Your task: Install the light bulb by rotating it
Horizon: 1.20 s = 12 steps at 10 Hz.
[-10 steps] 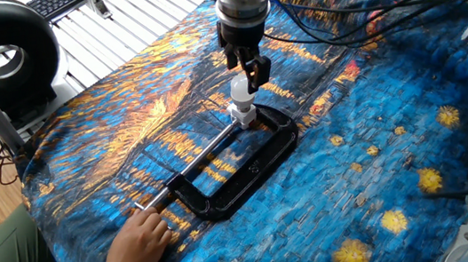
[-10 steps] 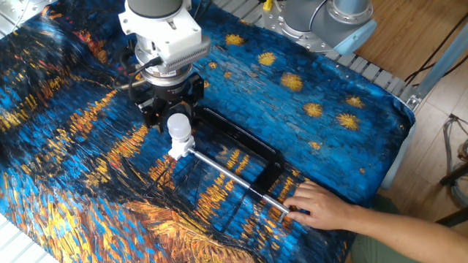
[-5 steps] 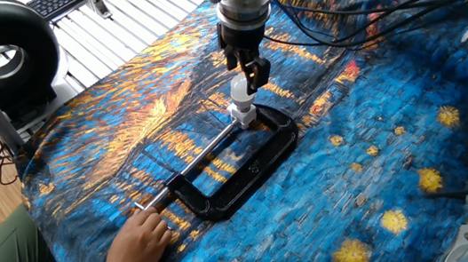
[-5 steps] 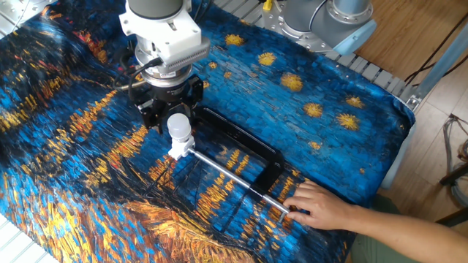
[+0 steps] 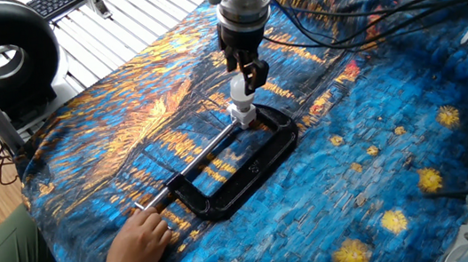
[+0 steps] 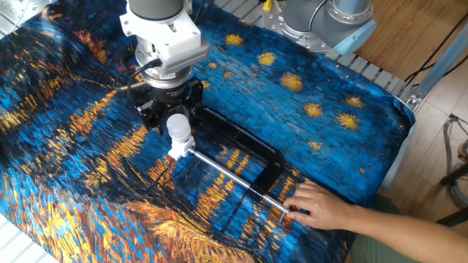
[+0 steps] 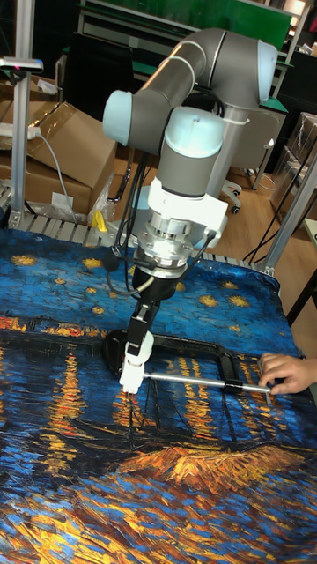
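I am holding the small frosted-white globe bulb (image 6: 178, 126) with the black two-finger gripper (image 6: 172, 117) clamping it above the white socket base (image 6: 178, 151).

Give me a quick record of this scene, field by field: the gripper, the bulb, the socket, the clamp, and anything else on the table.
gripper: over the bulb, fingers around it; contact unclear
light bulb: upright, white, seated in the socket
socket base: white, at the end of the clamp's screw rod
C-clamp: black, lying flat on the cloth
person's hand: resting at the rod's far end
tablecloth: blue and orange painted pattern
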Each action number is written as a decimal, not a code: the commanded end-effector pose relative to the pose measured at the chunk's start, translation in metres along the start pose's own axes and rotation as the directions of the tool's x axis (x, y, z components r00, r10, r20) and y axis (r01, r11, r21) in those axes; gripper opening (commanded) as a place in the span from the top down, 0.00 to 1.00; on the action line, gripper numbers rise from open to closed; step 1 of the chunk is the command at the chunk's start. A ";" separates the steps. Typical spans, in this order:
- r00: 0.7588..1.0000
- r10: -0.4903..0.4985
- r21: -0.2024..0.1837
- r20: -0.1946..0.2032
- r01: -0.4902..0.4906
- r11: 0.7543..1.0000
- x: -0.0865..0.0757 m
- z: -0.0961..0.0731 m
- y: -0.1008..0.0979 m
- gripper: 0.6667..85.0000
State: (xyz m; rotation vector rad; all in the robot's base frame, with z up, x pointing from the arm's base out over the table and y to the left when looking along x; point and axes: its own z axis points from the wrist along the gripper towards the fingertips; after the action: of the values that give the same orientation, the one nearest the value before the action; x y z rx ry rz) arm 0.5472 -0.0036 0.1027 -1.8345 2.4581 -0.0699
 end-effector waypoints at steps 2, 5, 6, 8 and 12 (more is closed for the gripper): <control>0.999 0.039 -0.002 0.012 -0.039 0.999 -0.003 0.001 0.001 0.32; 0.997 0.072 -0.027 0.014 -0.071 0.997 -0.004 0.001 0.007 0.32; 0.997 0.078 -0.032 0.012 -0.077 0.996 -0.004 0.001 0.008 0.31; 0.995 0.093 -0.045 0.025 -0.092 0.995 -0.006 0.002 0.011 0.31; 0.994 0.102 -0.045 0.028 -0.101 0.994 -0.005 0.004 0.011 0.39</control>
State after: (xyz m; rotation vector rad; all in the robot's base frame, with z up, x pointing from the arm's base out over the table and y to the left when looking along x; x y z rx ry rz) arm 0.5383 0.0020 0.0976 -1.7361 2.5424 -0.0051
